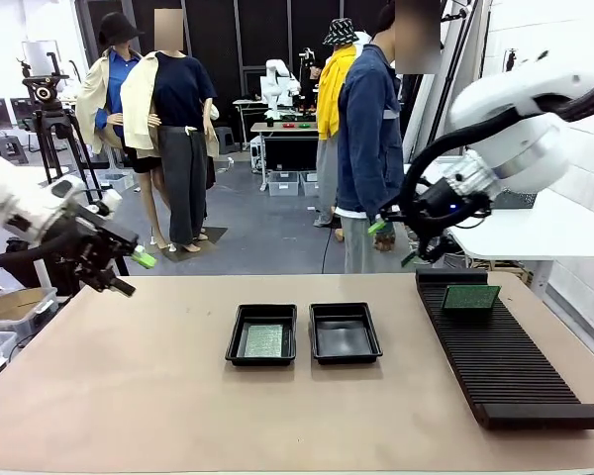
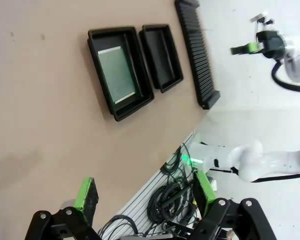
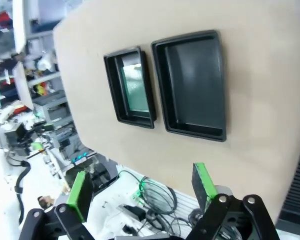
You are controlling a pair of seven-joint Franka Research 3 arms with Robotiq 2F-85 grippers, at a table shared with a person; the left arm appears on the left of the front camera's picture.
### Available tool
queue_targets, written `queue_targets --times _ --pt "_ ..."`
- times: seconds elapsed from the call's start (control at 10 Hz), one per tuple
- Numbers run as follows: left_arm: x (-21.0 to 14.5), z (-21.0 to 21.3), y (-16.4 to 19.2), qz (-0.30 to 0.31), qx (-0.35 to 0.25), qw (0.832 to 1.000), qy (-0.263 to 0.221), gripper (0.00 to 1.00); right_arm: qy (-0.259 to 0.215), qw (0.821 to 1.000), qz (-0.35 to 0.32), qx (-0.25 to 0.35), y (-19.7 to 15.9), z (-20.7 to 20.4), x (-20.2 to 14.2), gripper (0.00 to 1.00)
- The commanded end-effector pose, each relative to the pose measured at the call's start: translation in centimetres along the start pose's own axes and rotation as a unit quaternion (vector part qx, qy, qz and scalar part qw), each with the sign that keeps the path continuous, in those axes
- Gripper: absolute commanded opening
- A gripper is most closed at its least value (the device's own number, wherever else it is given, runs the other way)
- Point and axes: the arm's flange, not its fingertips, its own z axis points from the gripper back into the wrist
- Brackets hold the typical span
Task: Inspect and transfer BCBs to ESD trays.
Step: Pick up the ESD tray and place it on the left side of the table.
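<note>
BCB (image 1: 263,340) flat in left ESD tray (image 1: 235,336), worktop (image 1: 129,396) centre, long axis 12–6. Second BCB (image 1: 470,296) on rack (image 1: 505,371) far end, 2 o'clock, long axis 9–3. Left tool (image 1: 134,274) at 9, right tool (image 1: 392,242) at 1, both wide open, holding nothing.

On the counter (image 1: 129,386), left tray (image 1: 235,341) and right tray (image 1: 345,338) sit side by side, a board (image 1: 263,340) in the left tray. Right of them lies a rack (image 1: 505,371), a second board (image 1: 470,297) on its far end.
</note>
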Motion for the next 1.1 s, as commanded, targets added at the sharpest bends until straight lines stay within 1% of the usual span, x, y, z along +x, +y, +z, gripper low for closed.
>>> queue_targets --times 0.0,0.2,0.4,0.6,0.7,0.9,1.0 --pt "0.3 -3.1 -1.8 0.010 0.049 0.999 0.019 1.00 -0.003 0.999 -0.007 0.053 -2.8 2.0 0.1 1.00" --pt "0.7 -5.9 -3.2 0.013 0.074 0.997 0.025 1.00 -0.010 0.996 -0.013 0.092 -6.5 4.1 0.7 1.00" --pt "1.4 -8.3 -4.1 0.017 0.095 0.995 0.033 1.00 -0.014 0.991 0.011 0.133 -9.7 5.9 1.5 1.00" --pt "1.6 -10.5 -5.5 0.017 0.119 0.992 0.041 1.00 -0.016 0.987 0.029 0.158 -13.1 6.7 2.6 1.00" --pt "1.4 -11.8 -6.6 0.010 0.142 0.989 0.033 1.00 -0.009 0.983 0.045 0.178 -15.1 7.0 2.8 1.00" --pt "1.7 -13.6 -8.1 0.009 0.157 0.987 0.025 1.00 -0.006 0.976 0.061 0.207 -17.7 7.3 3.1 1.00" --pt "1.9 -14.5 -8.8 0.010 0.164 0.986 0.022 1.00 -0.008 0.973 0.058 0.225 -18.8 7.7 3.2 1.00"
